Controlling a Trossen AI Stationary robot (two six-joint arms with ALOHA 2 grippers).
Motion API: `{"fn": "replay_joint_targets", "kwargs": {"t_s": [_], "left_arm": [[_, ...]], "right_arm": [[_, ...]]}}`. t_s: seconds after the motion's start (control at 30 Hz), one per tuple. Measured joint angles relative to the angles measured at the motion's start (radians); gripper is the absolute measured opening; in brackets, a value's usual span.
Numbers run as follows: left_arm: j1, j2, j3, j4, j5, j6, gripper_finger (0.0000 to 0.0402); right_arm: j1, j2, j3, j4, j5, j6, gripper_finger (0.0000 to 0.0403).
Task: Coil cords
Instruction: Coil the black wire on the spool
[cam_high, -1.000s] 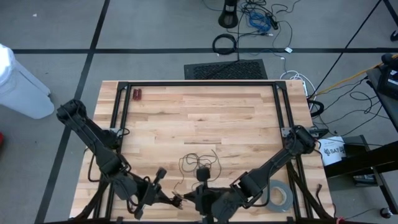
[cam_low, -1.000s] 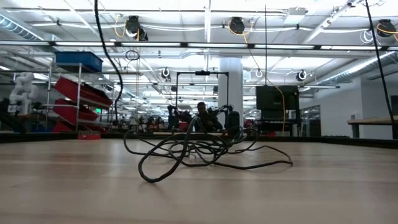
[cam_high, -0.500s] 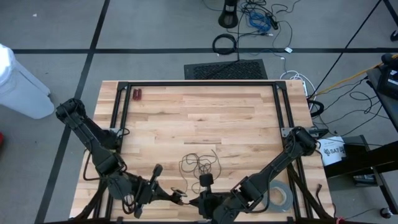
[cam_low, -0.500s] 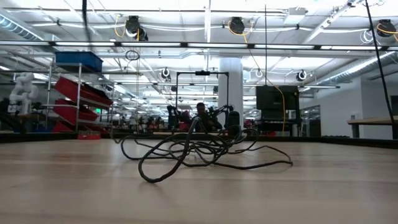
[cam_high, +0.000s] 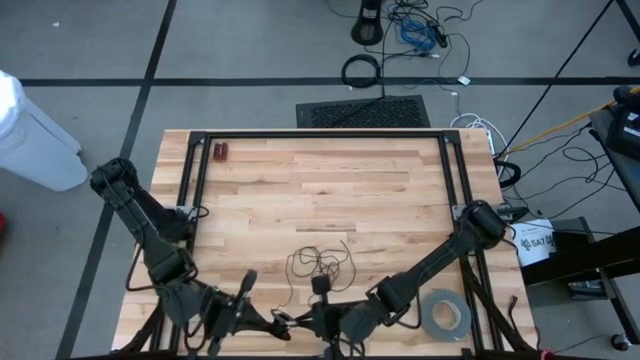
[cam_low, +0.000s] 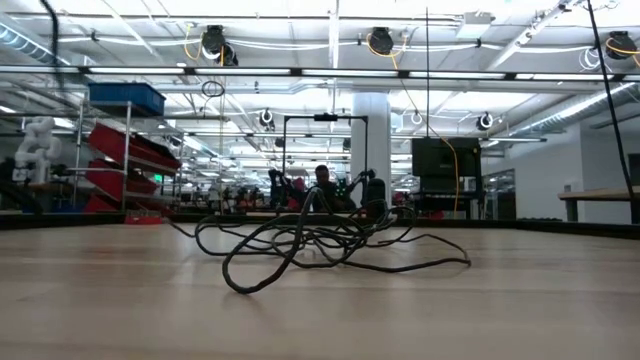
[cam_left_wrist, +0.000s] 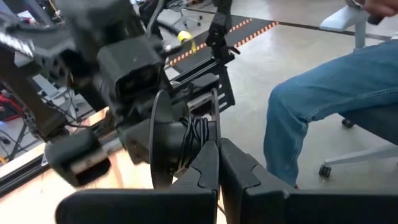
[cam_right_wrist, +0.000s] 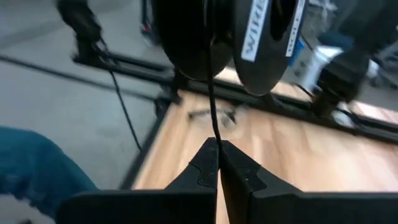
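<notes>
Right end effector (cam_right_wrist: 217, 149) shifted left, shut, seemingly pinching cord (cam_high: 320, 262).

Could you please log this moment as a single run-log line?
task: coil cords | thin black cord: loose tangle, mid-table | left gripper: shut, near edge | right gripper: shut, facing left gripper | grey tape roll: untouched

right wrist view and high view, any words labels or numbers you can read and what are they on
"WIK...", white vertical letters on the black spool in the right wrist view; the rest is cut off or blurred.
"SAT...", a partial black print on the white box beside the table's right edge in the high view; the rest is too small to read.
Nothing else is readable in any view.
</notes>
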Motion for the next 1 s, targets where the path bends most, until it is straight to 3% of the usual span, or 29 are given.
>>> {"fn": "replay_joint_targets", "kwargs": {"t_s": [0.13, 0.27, 0.6, 0.8, 1.0], "left_arm": [[-0.013, 0.000, 0.000, 0.001, -0.024, -0.002, 0.0000], [-0.027, 0.000, 0.002, 0.016, -0.044, -0.004, 0.0000], [-0.039, -0.002, 0.003, 0.009, -0.075, 0.007, 0.0000], [-0.048, -0.011, 0.003, 0.006, -0.076, 0.022, 0.0000], [-0.050, -0.017, 0.002, 0.006, -0.079, 0.023, 0.0000]], "right_arm": [[-0.032, 0.000, -0.131, 0.269, -0.107, -0.007, 0.0006], [-0.059, 0.001, -0.221, 0.379, -0.193, 0.018, 0.0019], [-0.065, 0.002, -0.249, 0.418, -0.233, 0.054, 0.0081], [-0.064, 0.002, -0.249, 0.314, -0.231, 0.056, 0.0117], [-0.062, 0.002, -0.249, 0.340, -0.172, 0.052, 0.0149]]}}
